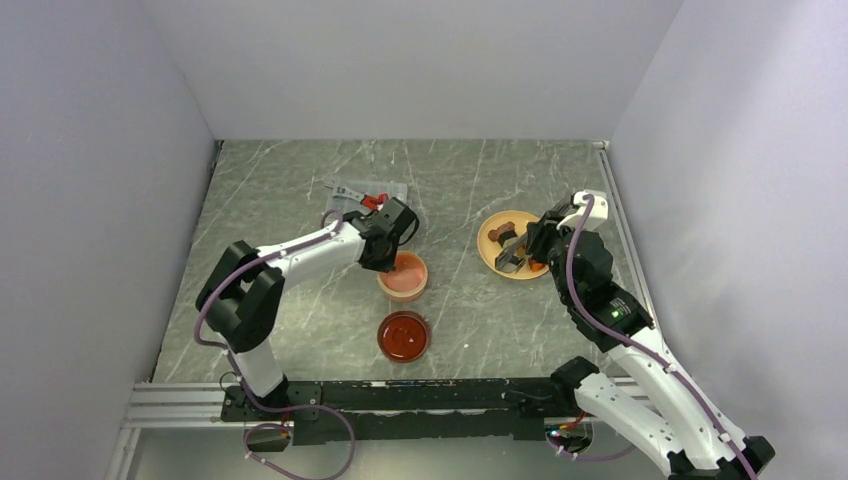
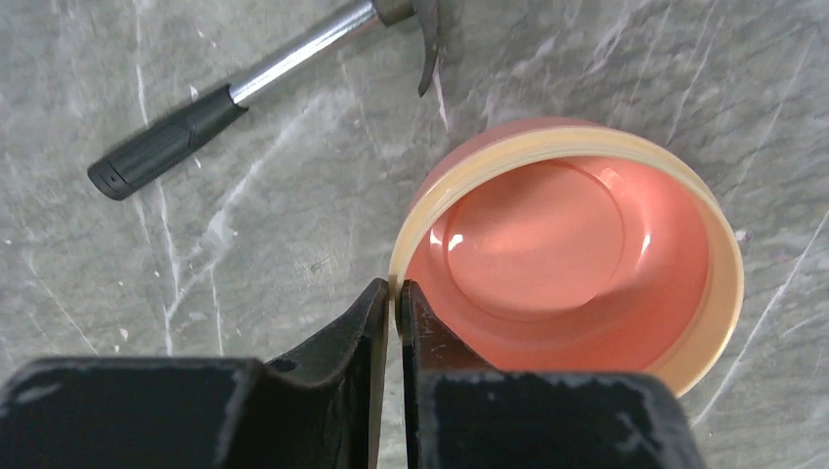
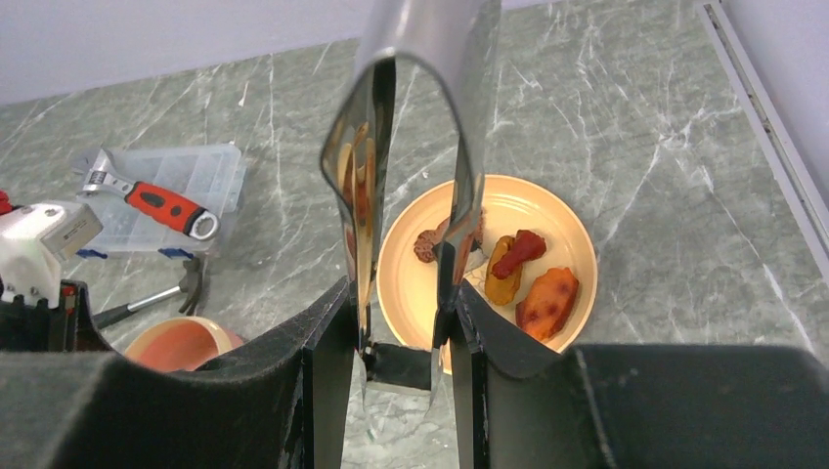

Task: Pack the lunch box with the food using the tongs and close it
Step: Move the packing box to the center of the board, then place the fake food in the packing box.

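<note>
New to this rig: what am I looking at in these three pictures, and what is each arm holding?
Two robot arms sit at a table's near edge. One picture looks down from above; the other two come from a camera on each wrist. The left claw pinches the rim of the lunch box, which is empty, its lid off and lying nearby. The right claw grips the tongs, aimed at a plate of food. A hammer and a clear case lie nearby.

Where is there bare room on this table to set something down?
Bare marble between the salmon-pink round tub and the flat yellow plate, and right of the dark red round lid. Crowded behind the tub: clear rectangular case, hammer, left gripper.
</note>
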Tool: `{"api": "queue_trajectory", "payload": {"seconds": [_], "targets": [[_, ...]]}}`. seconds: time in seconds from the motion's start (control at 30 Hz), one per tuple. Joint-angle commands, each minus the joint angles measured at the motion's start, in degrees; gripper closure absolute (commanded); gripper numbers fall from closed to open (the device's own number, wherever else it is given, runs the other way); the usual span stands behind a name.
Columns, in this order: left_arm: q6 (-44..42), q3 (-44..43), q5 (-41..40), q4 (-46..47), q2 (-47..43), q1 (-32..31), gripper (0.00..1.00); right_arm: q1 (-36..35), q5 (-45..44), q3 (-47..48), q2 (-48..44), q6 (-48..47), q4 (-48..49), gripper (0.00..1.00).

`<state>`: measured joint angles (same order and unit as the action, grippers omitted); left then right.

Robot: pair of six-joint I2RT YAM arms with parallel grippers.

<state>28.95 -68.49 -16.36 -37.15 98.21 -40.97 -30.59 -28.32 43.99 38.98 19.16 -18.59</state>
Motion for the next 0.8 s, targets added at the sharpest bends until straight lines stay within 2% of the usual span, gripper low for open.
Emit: {"api": "queue_trajectory", "payload": {"seconds": [0.0,0.13,0.23,0.33,0.5,0.6,0.77], "targets": [[-1.65,-5.1,-4.16,-1.53,2.34,-0.81,0.84,-0.22,-1.44,0.91,-1.18,1.28,1.49,0.76],[-2.75,-6.29,-3.42,-1.61,3.17,-0.86,0.76,-0.34,-0.86,0.93,-1.53,1.58,1.6,0.76],[-3.67,-5.93,-3.43,-0.79,2.21,-0.81,0.61,-0.33,0.42,0.48,-1.41,1.56,2.81,0.75],[-4.91,-6.6,-2.29,-1.15,1.19,-0.86,0.4,-0.34,0.67,0.98,-0.39,2.64,2.85,0.76],[-7.26,-9.02,-2.49,-4.61,-1.63,-0.79,0.18,-1.05,0.49,1.92,0.72,3.25,4.19,0.75],[-8.89,-10.36,-0.15,-5.99,-4.4,-0.53,0.11,-1.91,-0.87,2.84,2.4,3.61,5.22,0.75],[-12.4,-11.66,10.31,-5.06,-9.6,2.26,0.06,-6.26,-3.82,5.4,6.27,4.08,7.48,0.76]]}}
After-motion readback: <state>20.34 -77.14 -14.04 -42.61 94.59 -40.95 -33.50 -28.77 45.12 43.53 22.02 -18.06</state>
